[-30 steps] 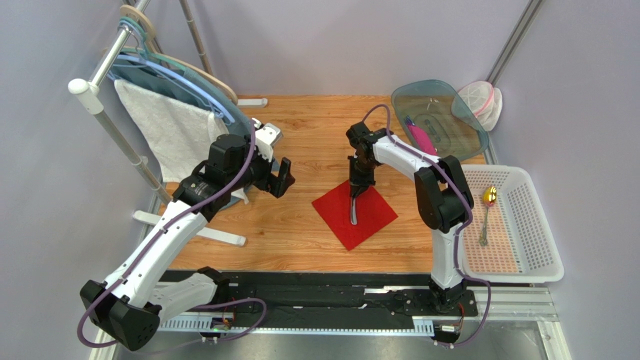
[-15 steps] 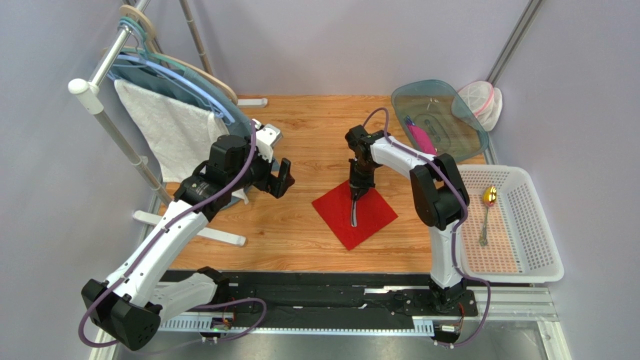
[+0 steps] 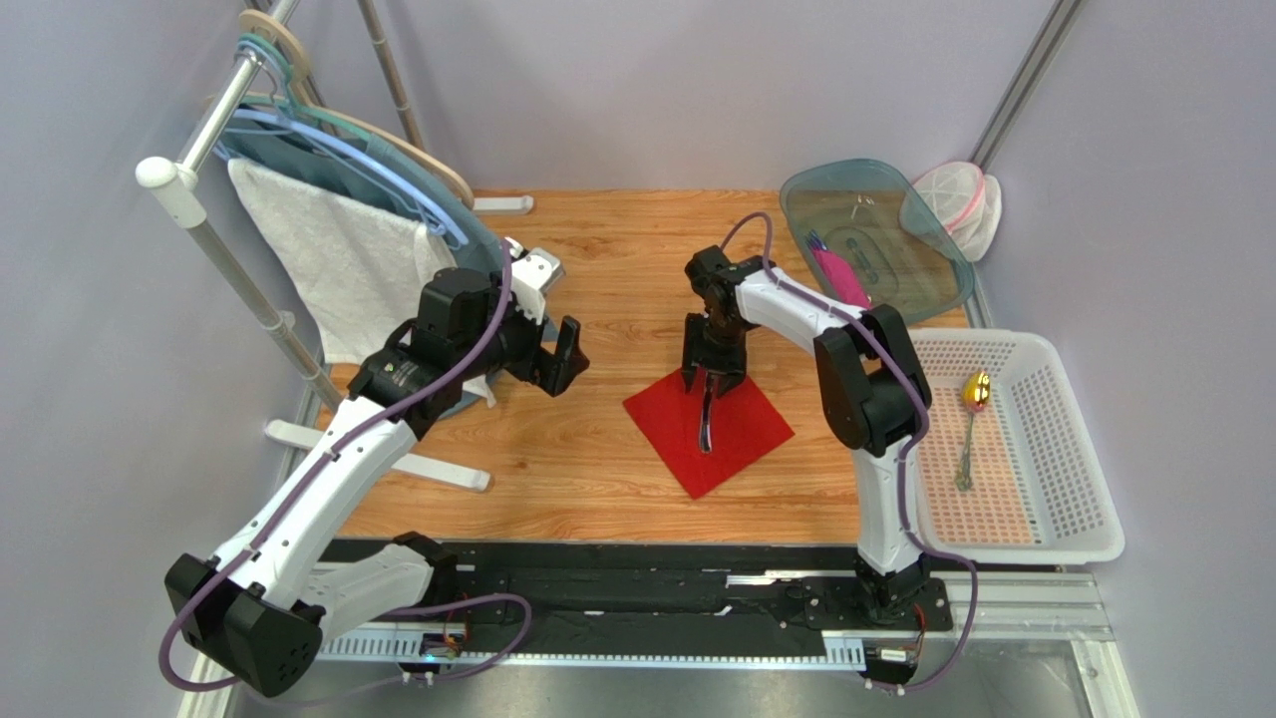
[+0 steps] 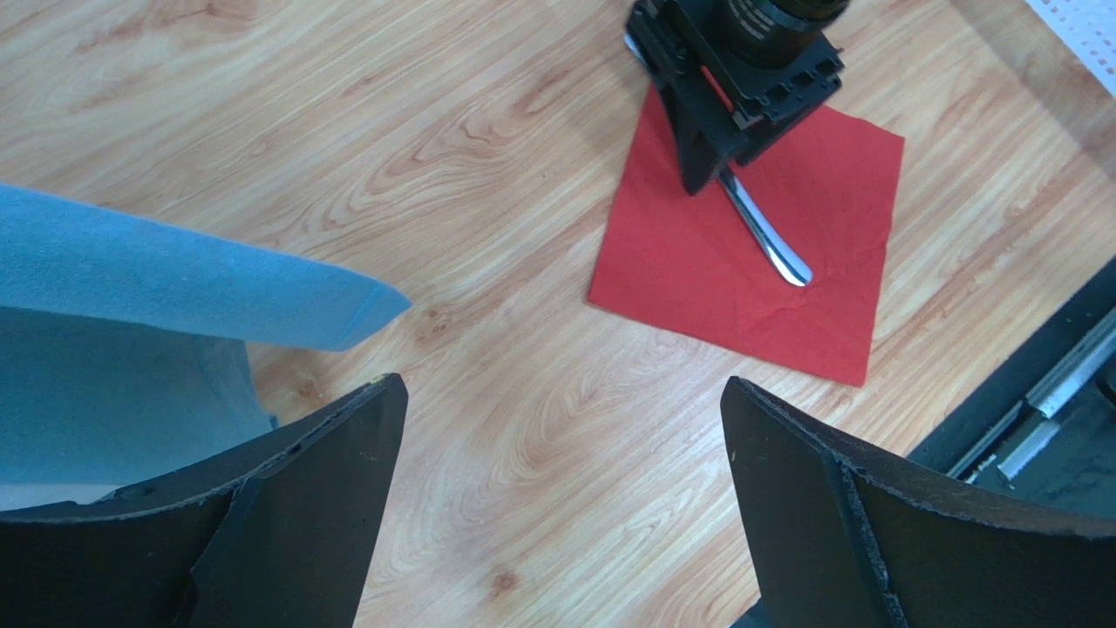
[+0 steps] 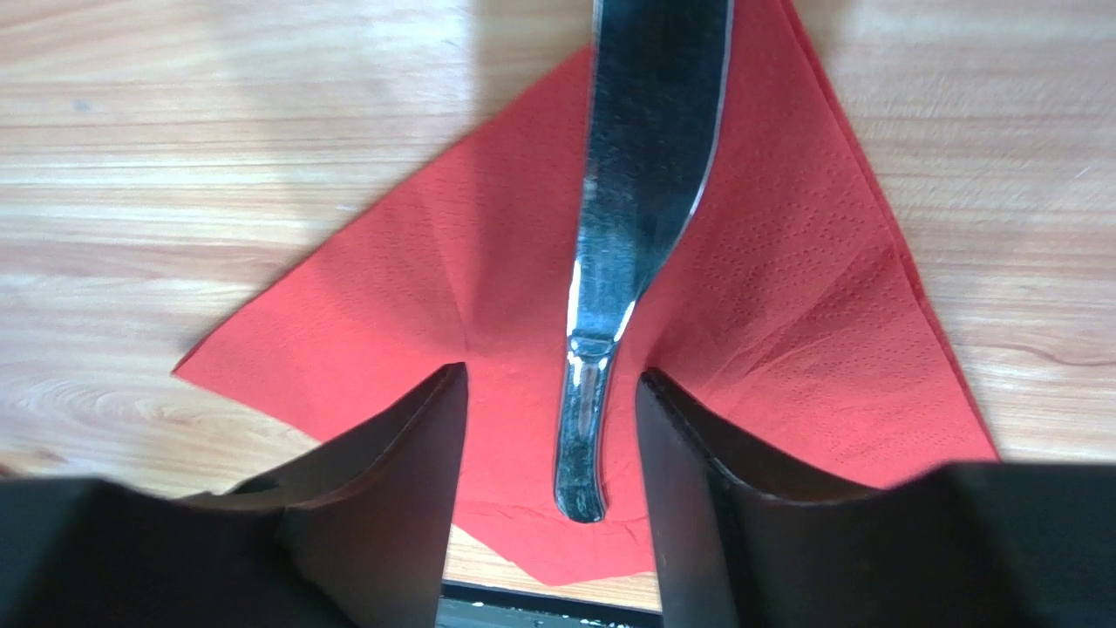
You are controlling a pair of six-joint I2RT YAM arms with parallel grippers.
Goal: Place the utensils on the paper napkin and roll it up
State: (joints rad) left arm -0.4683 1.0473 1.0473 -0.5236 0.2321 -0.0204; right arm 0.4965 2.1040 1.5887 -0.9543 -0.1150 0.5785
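Note:
The red paper napkin lies flat on the wooden table, one corner pointing toward the arms. A silver knife lies along its middle. My right gripper hangs just over the napkin's far half. It is open, its jaws standing either side of the knife handle without touching it, with the napkin below. My left gripper hovers open and empty over bare wood to the napkin's left. In its wrist view the napkin and knife lie ahead. Another slim silver utensil lies in the white basket.
A rack with hangers, a white towel and blue cloth stands at the left, close behind my left gripper. A clear tub with a pink item sits at the back right. The utensil in the basket is a spoon with a gold bowl.
My right gripper's jaws have opened and let go of the knife, which now rests on the napkin. The left arm has not moved.

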